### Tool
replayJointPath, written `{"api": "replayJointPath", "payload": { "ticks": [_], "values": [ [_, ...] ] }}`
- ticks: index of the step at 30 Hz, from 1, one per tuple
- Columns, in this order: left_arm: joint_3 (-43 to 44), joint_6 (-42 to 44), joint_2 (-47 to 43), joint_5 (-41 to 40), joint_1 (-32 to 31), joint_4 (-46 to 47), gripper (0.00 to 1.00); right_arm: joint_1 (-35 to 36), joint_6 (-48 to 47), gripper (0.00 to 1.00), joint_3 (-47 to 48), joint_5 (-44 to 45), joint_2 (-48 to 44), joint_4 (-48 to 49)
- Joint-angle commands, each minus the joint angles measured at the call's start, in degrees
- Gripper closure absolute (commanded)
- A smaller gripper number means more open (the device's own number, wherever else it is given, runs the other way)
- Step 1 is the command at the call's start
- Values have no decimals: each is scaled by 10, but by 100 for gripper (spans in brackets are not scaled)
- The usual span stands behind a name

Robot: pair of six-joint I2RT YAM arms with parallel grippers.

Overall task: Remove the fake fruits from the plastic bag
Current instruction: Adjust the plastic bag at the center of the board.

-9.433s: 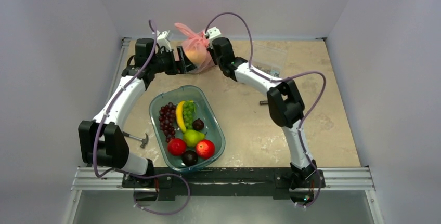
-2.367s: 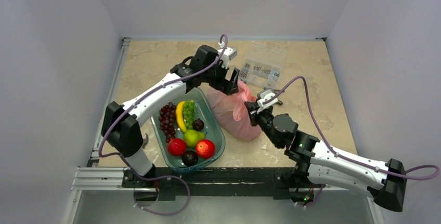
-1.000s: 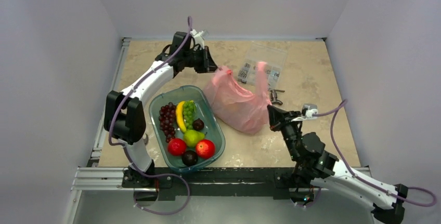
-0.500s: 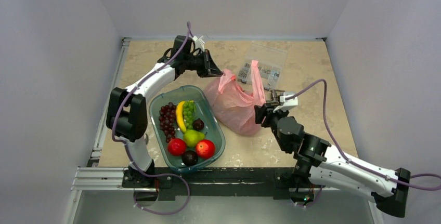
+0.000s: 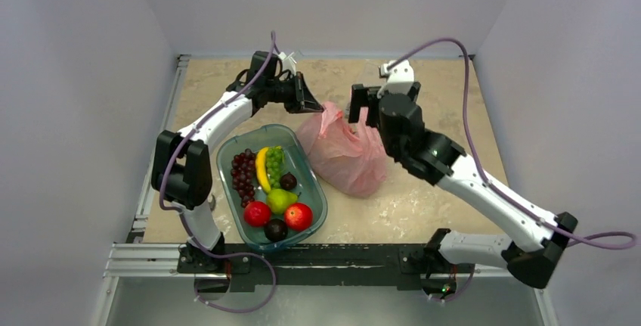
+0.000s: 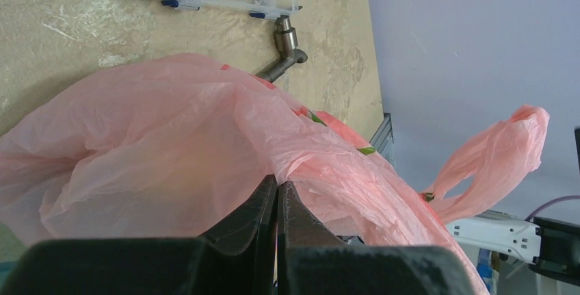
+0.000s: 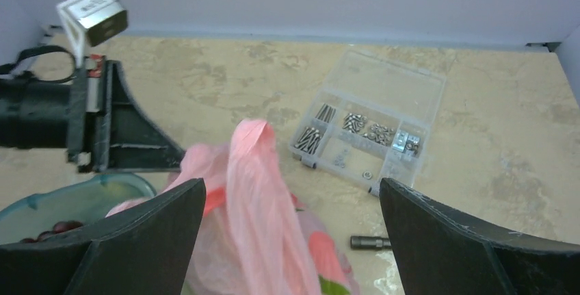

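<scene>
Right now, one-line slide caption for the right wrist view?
Open right gripper frames an upright handle of the plastic bag; left gripper pinches its edge, clear parts box behind.

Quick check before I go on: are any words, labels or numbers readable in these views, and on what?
None can be read.
The plastic bag bears patches of red and green print, too crumpled to make out as letters.
The clear parts box shows no label.

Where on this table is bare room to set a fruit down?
Bare room lies at the front between the tray, the plastic bag and the right arm, and in the far right corner beyond the parts box. Crowded: around the bag.
</scene>
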Motion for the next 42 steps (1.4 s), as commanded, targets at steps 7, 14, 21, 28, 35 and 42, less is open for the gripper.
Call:
{"api": "replayJointPath", "payload": {
  "ticks": [7,14,21,28,35,42],
  "values": [
    [41,27,-27,10,-3,-18,100,-102,-11,31,99,-257,158,-70],
    [58,53,-38,4,-3,-45,98,-103,-4,100,23,-262,108,8],
    [2,129,-148,-56,-7,33,36,-104,3,100,-9,-239,58,37],
    [-143,337,-313,-72,-79,189,11,-104,-2,100,-21,-220,38,42],
    [-196,482,-332,-166,-196,194,2,-104,0,100,-24,-232,36,48],
    [-195,499,-299,-246,-249,193,16,-104,6,100,-35,-240,27,55]
  ]
}}
